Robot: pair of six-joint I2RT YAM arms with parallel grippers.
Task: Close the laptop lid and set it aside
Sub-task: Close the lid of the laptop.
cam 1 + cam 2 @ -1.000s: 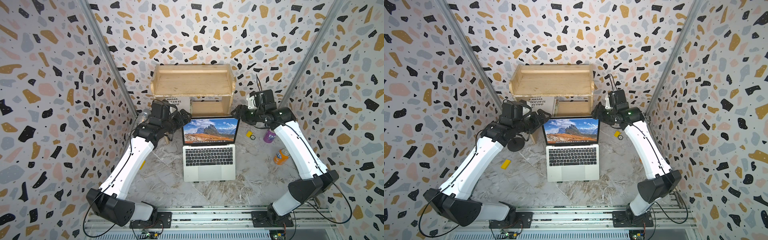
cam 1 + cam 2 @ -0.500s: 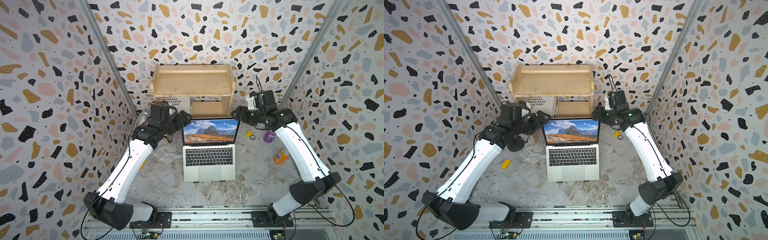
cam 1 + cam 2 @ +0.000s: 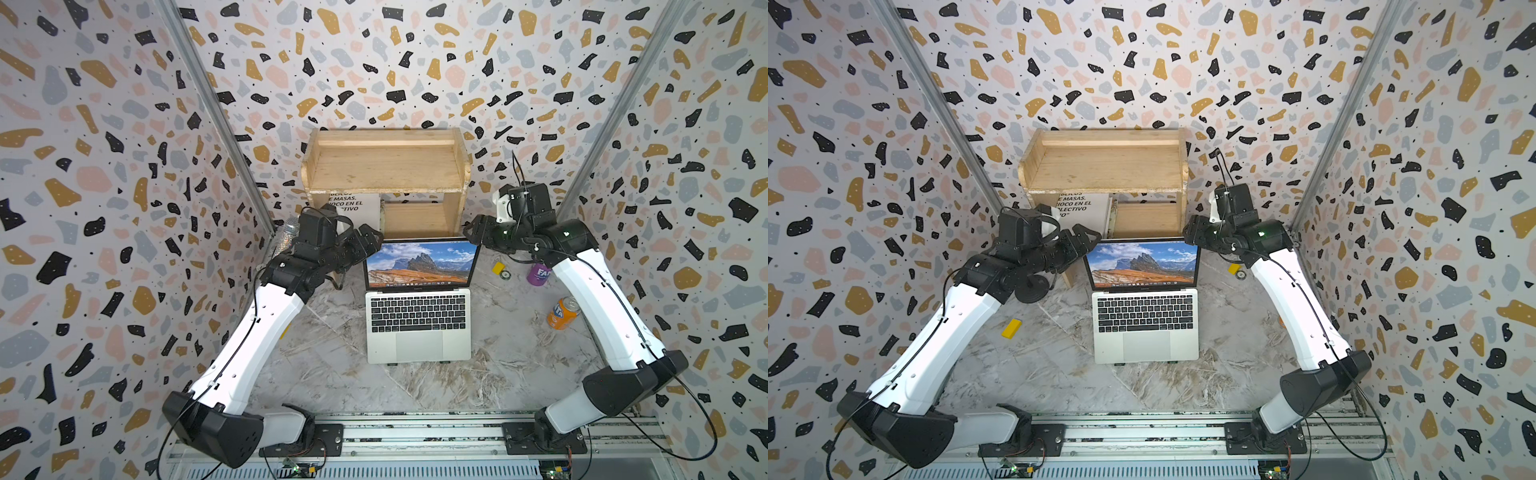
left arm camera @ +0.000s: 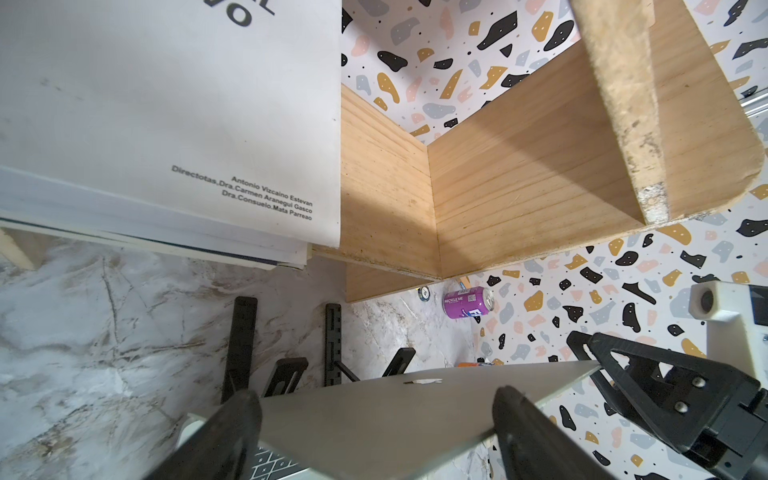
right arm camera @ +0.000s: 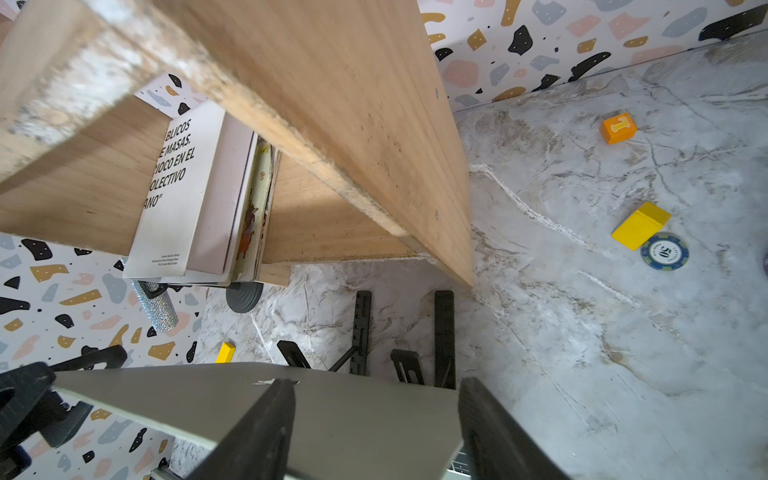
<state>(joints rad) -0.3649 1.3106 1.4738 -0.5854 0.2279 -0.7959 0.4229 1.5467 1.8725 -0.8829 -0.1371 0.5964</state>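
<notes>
Slim silver metal laptop (image 3: 419, 328) sits mid-way along the marbled grey desk (image 3: 332, 365), toward its rear edge. The silver-grey rectangular laptop lid (image 3: 420, 264) is upright, but closing has just begun. Left gripper (image 3: 371, 240) and right gripper (image 3: 473, 232), jaws apart, flank the lid's top corners (contact seemingly made). Setting aside is outstanding.

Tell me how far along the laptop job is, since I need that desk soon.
Done: the approach and the first bit of lowering the lid; the left claw and right claw, both open, sit at the top corners of the lid. In hand: nothing gripped; the lid stands open. Left: fold the lid fully down, then move the laptop aside.
</notes>
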